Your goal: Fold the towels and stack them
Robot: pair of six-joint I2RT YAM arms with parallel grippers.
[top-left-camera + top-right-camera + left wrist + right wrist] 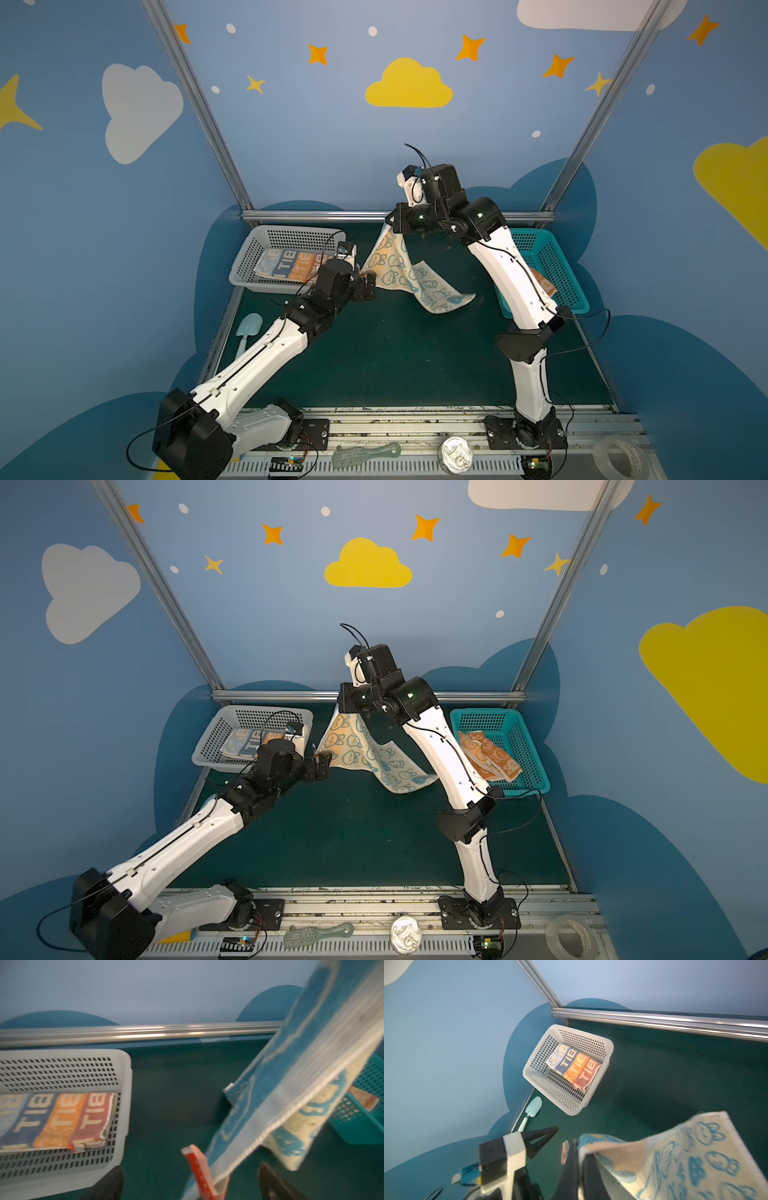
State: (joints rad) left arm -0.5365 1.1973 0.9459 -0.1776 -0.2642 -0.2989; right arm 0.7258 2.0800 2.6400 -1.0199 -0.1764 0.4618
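Cloth under handling is the blue-rabbit towel [401,268], hanging clear of the mat [395,353] just right of the white basket [291,228] in both top views. We find its top corner pinched in the right gripper [389,223], jaws closed on the cloth, above and right of the basket's far corner. The left gripper [366,284] stands off the basket's near right corner with jaws spread wide, gripping nothing. The towel's lower corner and orange tag [198,1164] lie between them; we cannot tell whether they touch. The striped towel [286,264] lies folded inside the basket. The orange towel [488,756] lies in the teal basket [482,712], well right of the white one.
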